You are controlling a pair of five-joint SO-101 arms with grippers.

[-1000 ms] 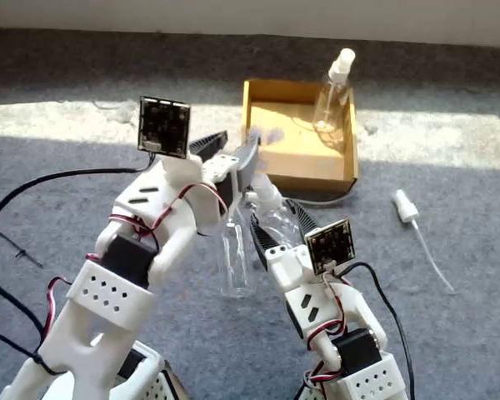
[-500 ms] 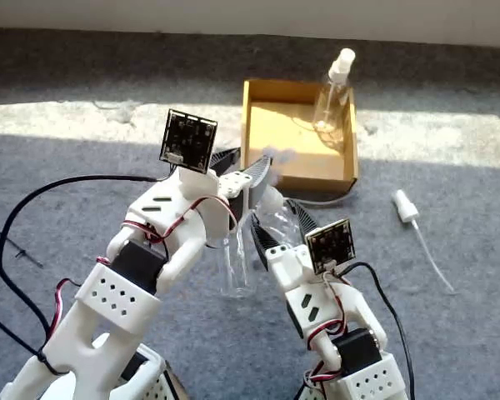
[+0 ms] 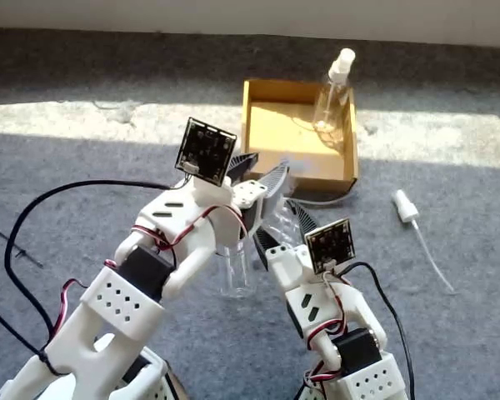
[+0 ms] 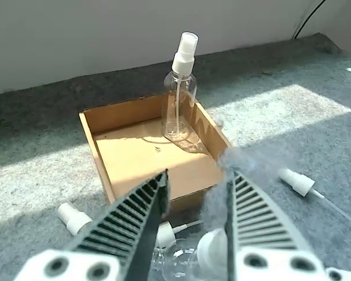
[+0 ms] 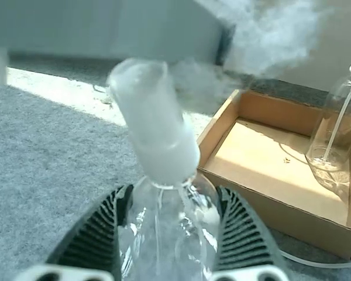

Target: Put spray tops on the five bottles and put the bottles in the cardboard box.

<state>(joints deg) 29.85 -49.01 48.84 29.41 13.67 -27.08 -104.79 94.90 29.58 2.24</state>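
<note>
My right gripper is shut on a clear bottle that wears a white spray top. In the high view this gripper holds the bottle just in front of the cardboard box. My left gripper hangs open right above that spray top, with nothing between its fingers. Upright in the box's far corner is a capped bottle, also seen from the left wrist. A second clear bottle lies on the carpet between the arms.
A loose spray top with a long tube lies on the grey carpet to the right of the box. Other loose tops lie on either side of the box's near wall. Black cables trail at the left.
My left arm has swung right and forward, carrying its open gripper over the top of the held bottle. The right arm and its bottle have stayed still.
</note>
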